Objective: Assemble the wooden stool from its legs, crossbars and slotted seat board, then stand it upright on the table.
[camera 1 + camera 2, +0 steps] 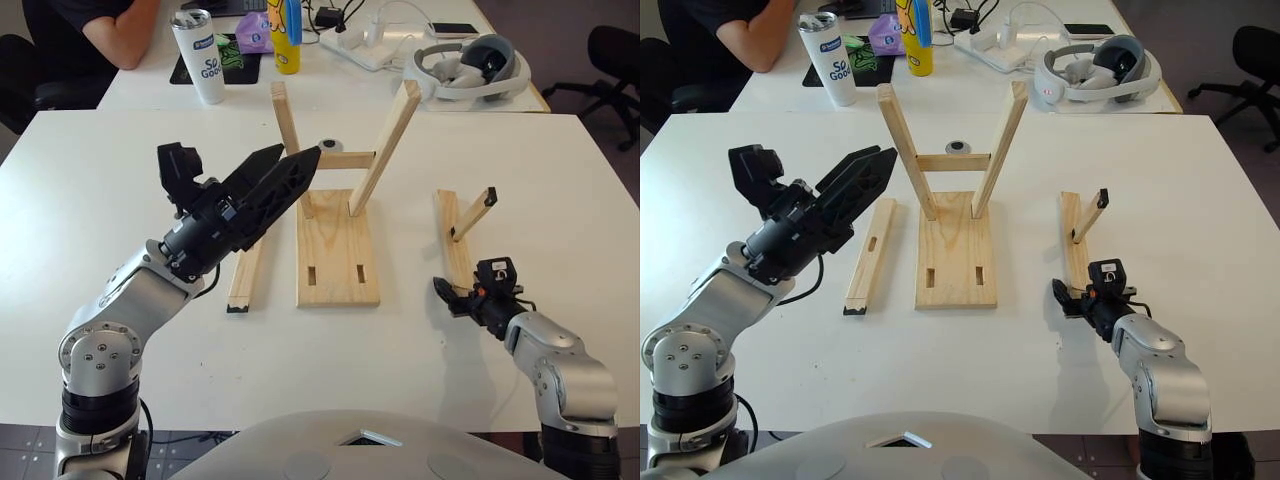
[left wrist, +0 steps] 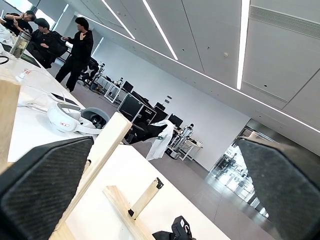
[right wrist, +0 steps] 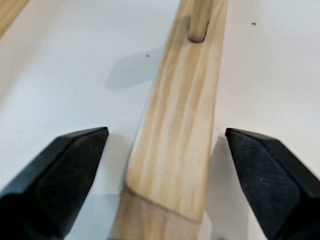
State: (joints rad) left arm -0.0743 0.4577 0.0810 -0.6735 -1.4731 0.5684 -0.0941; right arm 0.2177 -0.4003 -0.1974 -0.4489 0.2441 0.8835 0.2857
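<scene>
- Wooden stool, partly built: the slotted seat board (image 1: 955,268) lies flat mid-table (image 1: 1200,190), with two legs (image 1: 903,150) standing in it, joined by a crossbar (image 1: 953,162).
- A loose leg (image 1: 870,255) lies flat just left of the board.
- On the right, another leg (image 1: 1073,250) lies flat, with a short crossbar (image 1: 1090,215) sticking up from it at a slant.
- The left gripper (image 1: 298,152) hangs above the table with its fingers spread, close by the standing legs.
- The right gripper (image 3: 166,134) sits low at the near end of the right-hand leg, with its fingers wide apart on either side and clear of the wood.
</scene>
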